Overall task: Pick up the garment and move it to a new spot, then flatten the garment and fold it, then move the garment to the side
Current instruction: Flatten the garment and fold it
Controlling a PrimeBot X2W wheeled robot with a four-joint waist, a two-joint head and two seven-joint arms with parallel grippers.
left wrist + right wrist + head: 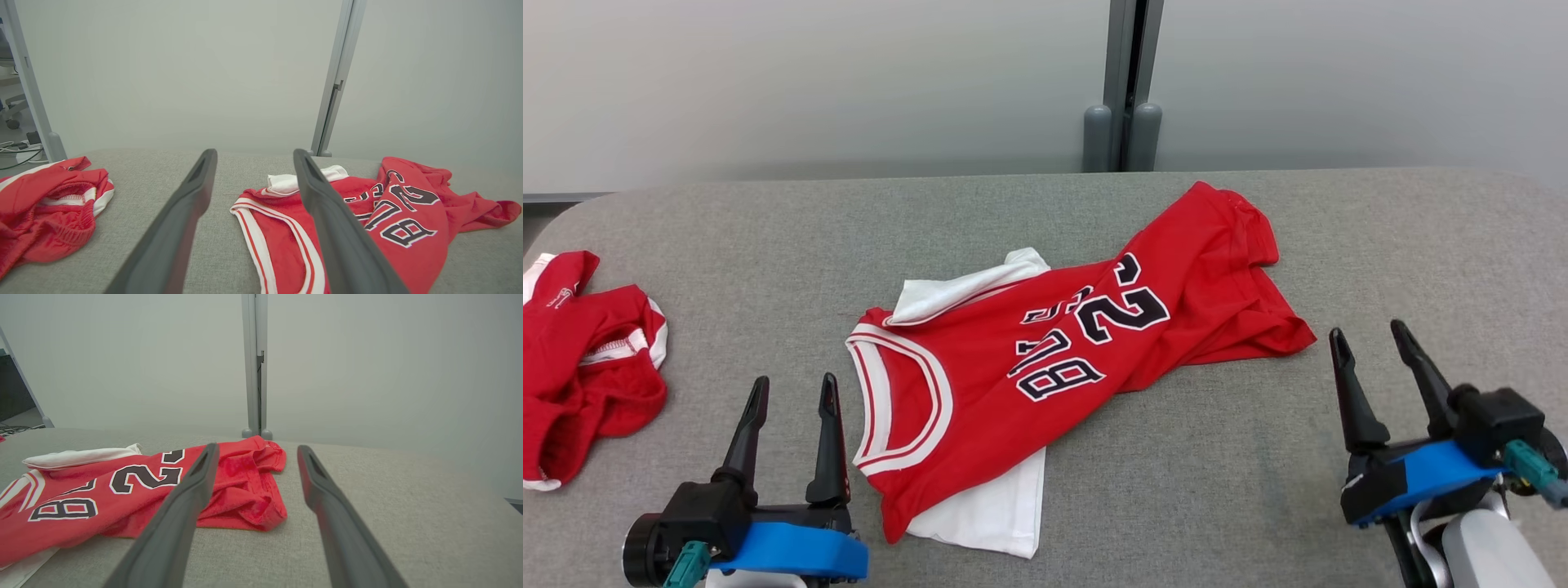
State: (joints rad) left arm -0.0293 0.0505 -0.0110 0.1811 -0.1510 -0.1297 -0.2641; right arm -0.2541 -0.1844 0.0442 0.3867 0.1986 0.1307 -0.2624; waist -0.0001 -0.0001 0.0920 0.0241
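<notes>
Left tool (795,380), right tool (1366,329) spread wide, nothing gripped; red jersey (1045,351) laid crumpled between them on counter (1217,474).

A: Right tool (257,448), status?
B: Its two dark fingers (179,514) stand wide apart above the grey tabletop (388,506).
A: Garment?
B: The red jersey (102,522) lies rumpled at the view's left, with black numerals edged in white. Its bunched hem shows beside the view's left finger. A white garment (77,457) pokes out beneath it.
A: Background?
B: A grey post (254,363) stands upright against a pale wall (408,355).
</notes>
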